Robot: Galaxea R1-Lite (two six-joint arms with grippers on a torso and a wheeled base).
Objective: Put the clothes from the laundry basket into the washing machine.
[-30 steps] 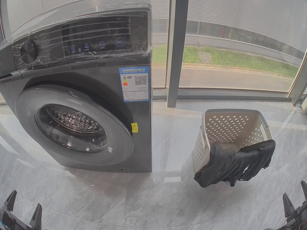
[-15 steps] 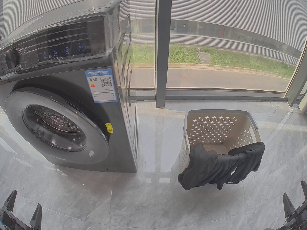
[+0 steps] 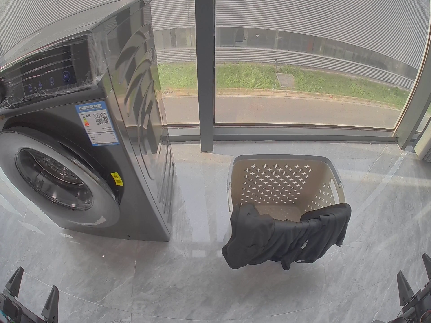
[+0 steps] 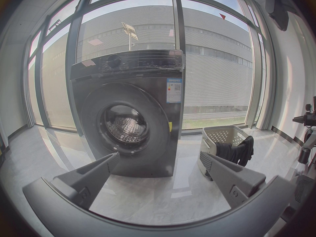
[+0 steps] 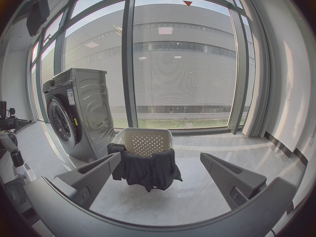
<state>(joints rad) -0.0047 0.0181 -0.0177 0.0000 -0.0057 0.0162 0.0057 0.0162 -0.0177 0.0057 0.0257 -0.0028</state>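
Wide open and empty go the left gripper (image 4: 158, 154) and right gripper (image 5: 159, 155), the black garment (image 3: 287, 238) hangs over the laundry basket (image 3: 283, 159)'s near rim beside the washing machine (image 3: 134, 113), and with its door (image 3: 54, 180) looking shut, a careless tug may tip that light basket.

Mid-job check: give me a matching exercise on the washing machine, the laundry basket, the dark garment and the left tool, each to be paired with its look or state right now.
Things
1. washing machine
2. laundry basket
3. dark garment
4. left tool

States
A. draped over the near rim, partly hanging outside
B. open, holding nothing
C. round door shut
D. cream, with star-shaped holes in its walls

Pairs: 1-C, 2-D, 3-A, 4-B
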